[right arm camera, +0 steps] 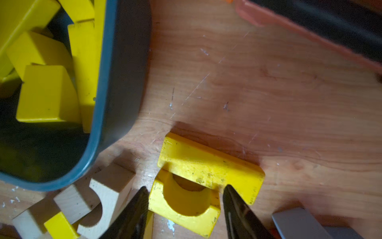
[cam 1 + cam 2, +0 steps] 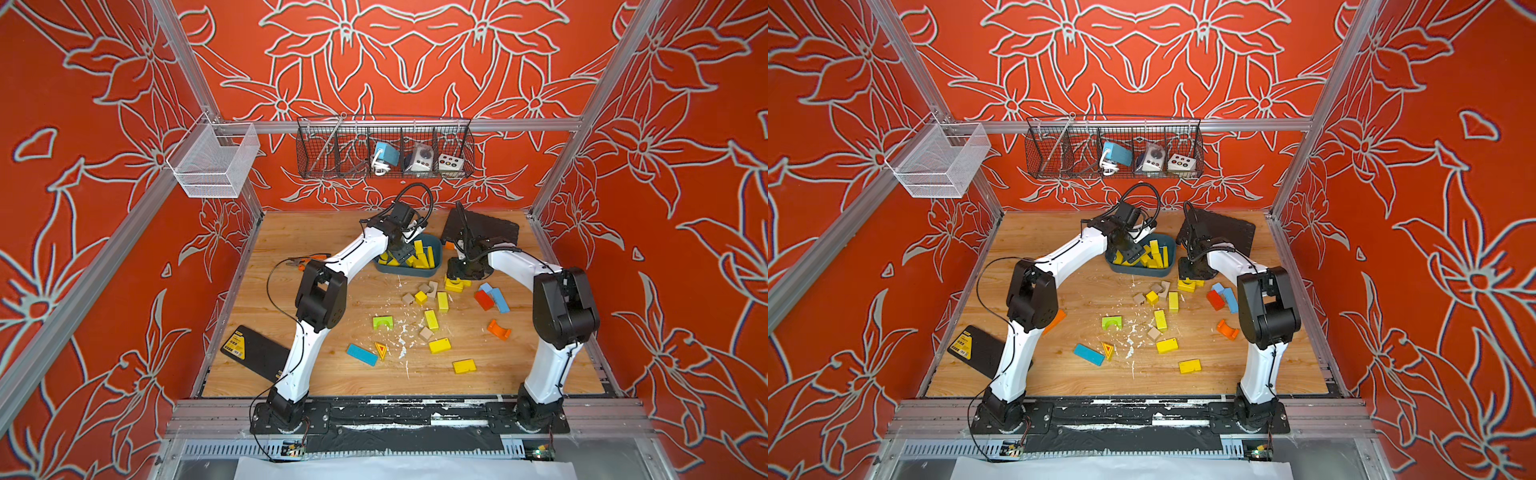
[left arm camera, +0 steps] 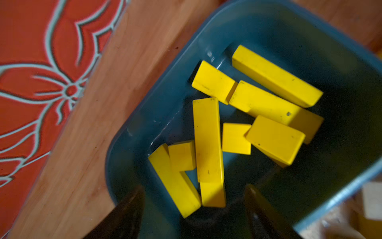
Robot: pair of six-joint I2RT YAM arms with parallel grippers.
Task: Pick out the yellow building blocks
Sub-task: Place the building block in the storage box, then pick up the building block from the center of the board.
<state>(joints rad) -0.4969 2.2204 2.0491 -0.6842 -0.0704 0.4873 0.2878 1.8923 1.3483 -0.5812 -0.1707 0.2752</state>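
The only print in sight is on the yellow label (image 2: 233, 343) of a black pack (image 2: 259, 355) at the table's (image 2: 291, 232) front left edge, and its lettering is too small to read. The left gripper (image 3: 194, 215) hangs over the blue tub (image 2: 409, 273), fingers spread wide with nothing between them. Below it a heap of yellow building blocks (image 3: 207, 140), mostly long bars, lies inside the tub. More yellow ones lie loose on the table in both top views, among them a bar (image 2: 431, 319), a flat piece (image 2: 1190, 366) and a red-edged triangle (image 2: 380, 350). The right gripper (image 1: 186, 203) is down just beside the tub, its fingers partly open and close against both sides of a yellow arch (image 1: 184, 209). Whether they pinch it cannot be told. A yellow bar (image 1: 210, 167) rests against that arch.
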